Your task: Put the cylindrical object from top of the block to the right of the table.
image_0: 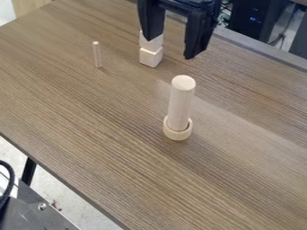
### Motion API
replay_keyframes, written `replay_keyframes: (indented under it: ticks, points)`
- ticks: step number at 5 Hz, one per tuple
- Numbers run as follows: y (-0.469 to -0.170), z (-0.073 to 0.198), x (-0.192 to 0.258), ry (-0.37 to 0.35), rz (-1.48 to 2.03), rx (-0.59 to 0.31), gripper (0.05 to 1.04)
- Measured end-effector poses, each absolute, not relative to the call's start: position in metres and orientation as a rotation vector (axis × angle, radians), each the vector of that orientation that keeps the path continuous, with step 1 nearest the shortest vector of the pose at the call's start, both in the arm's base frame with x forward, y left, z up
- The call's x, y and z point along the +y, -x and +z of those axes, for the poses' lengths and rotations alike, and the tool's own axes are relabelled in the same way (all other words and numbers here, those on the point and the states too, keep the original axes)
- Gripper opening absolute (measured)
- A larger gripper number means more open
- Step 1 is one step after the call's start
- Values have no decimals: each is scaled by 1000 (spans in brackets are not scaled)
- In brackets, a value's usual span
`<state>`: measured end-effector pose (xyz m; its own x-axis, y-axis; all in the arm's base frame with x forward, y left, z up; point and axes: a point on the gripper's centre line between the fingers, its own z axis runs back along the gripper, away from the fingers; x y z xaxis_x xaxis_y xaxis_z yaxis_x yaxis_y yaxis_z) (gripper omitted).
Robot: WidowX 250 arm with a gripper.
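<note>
My gripper (172,47): hanging at the top of the camera view, a little right of the middle, black, with its tips pointing down.
My fingers: spread well apart, with brown tabletop showing through the gap.
Upper block (151,43): pale wood, partly hidden behind my finger on the left of the view; whether the two touch, I cannot tell.
Lower block (150,57): another pale wooden cube, directly under the upper one, the pair making a small stack that rests on the table.
Cylinder (180,103): the thick pale one, upright just right of the view's middle, apart from me and nearer the camera than the stack; its round top faces up and its foot sits inside a ring.
Wooden ring (177,134): pale and low, around the cylinder's foot, flat on the table.
Thin peg (97,55): slim pale wood, standing on the table to the left of the stack, well apart from the cylinder.
Table (84,103): brown with a streaked wood grain, lying under all these pieces.
Dark equipment (255,20): beyond the far edge at the upper right, with small blue lights.
Metal plate (36,213): at the lower left corner, past the near edge, with a screw (42,206) in it.
</note>
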<state>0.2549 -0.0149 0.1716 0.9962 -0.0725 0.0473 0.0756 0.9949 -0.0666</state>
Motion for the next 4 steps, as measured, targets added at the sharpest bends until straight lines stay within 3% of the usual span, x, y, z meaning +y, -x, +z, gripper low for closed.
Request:
replay_keyframes:
  ticks: [1,2,4]
  points:
    - [-253,164,-15,69,-75,-14,1000]
    - [-269,167,4,29,-66,-62,1000]
    - [-303,167,47,24,9,-120,1000]
